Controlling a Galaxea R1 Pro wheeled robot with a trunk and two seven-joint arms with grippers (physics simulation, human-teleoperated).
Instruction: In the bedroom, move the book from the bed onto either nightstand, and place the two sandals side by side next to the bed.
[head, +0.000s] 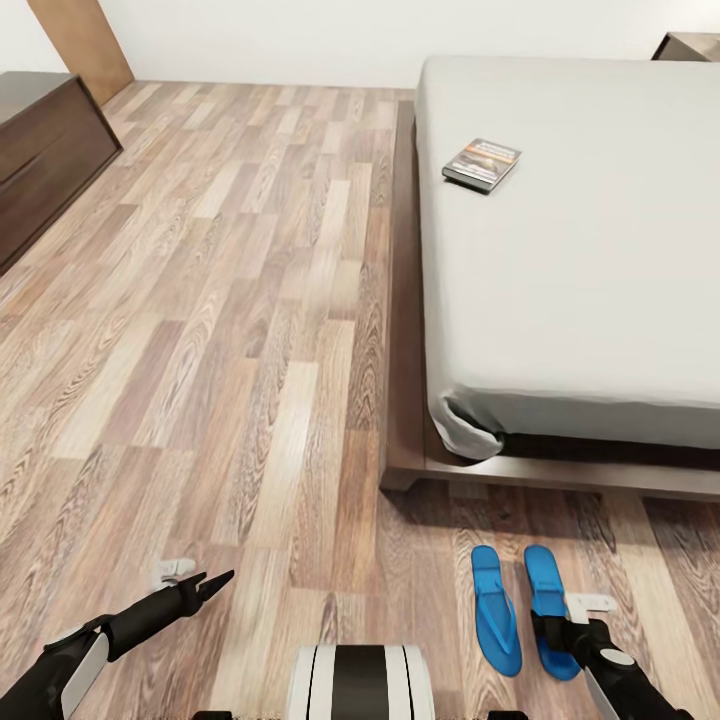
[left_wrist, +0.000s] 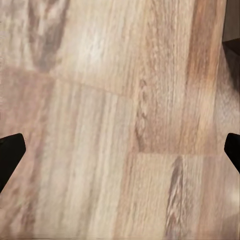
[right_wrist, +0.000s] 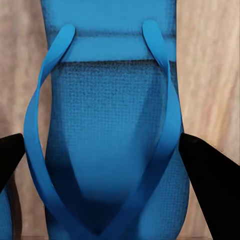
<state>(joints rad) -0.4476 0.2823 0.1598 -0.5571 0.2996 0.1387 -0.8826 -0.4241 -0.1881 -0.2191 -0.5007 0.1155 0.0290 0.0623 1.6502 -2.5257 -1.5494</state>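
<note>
Light wood-plank floor (head: 250, 330) ahead of both grippers, even light. White wall (head: 300, 35) beyond. Dark brown low cabinet (head: 45, 150) far ahead-left, tan wooden panel (head: 85, 40) behind it.

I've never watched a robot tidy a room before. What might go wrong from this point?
The right gripper straddles the right sandal; pulling away carelessly could drag it out of line with the left sandal. The book lies well in on the bed, so reaching it may be awkward.
</note>
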